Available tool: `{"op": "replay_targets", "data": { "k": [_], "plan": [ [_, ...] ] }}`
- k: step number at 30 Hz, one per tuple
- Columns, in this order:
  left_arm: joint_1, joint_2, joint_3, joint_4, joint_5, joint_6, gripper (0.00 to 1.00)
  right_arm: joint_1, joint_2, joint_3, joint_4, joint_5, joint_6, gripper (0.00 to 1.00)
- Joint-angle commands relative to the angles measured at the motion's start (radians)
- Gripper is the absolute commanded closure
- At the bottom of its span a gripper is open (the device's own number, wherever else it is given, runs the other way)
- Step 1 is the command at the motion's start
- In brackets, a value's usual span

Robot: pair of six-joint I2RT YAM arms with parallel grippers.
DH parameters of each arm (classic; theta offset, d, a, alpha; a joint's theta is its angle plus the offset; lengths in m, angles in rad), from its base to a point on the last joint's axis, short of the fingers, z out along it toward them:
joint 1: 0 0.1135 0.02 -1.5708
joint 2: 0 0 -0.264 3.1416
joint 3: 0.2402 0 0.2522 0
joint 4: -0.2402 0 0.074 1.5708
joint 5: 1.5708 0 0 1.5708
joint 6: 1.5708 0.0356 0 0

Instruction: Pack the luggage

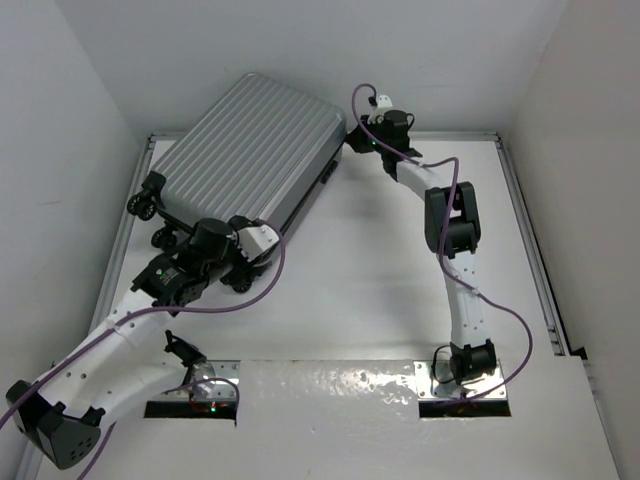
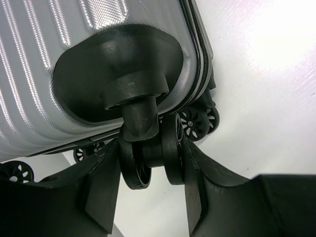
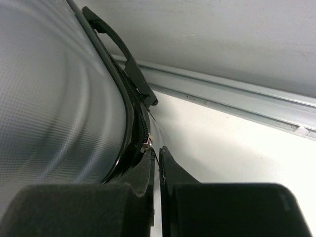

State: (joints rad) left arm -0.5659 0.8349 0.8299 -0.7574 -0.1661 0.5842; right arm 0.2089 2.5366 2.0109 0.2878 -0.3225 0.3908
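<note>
Jaws: left gripper [image 2: 150, 163] clamped on a wheel [image 2: 170, 148] of the suitcase [image 1: 250, 140], right gripper [image 3: 156, 163] pinched together at the zipper [image 3: 139, 123], so I'd brace and pull along the track.

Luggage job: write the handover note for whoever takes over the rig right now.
Left gripper: closed around a caster wheel at the near corner of the luggage, one finger on each side.
Right gripper: jaws all but closed at the zipper seam on the far corner, beside the zipper pull; unclear whether it pinches the pull.
Luggage: lying shell-up at the far left of the table, lid down.
Done: case is closed.
Left: probably running the zipper round. How far it is zipped cannot be told.
</note>
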Motion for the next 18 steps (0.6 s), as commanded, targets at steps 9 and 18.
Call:
{"op": "replay_targets", "data": {
  "k": [9, 18],
  "plan": [
    [0.001, -0.144, 0.052, -0.280, 0.055, 0.221, 1.00, 0.009, 0.114, 0.226, 0.208, -0.225, -0.061, 1.00],
    [0.111, 0.009, 0.470, 0.092, -0.166, -0.083, 0.01, 0.118, 0.114, 0.127, 0.364, -0.259, -0.024, 1.00]
  ]
}}
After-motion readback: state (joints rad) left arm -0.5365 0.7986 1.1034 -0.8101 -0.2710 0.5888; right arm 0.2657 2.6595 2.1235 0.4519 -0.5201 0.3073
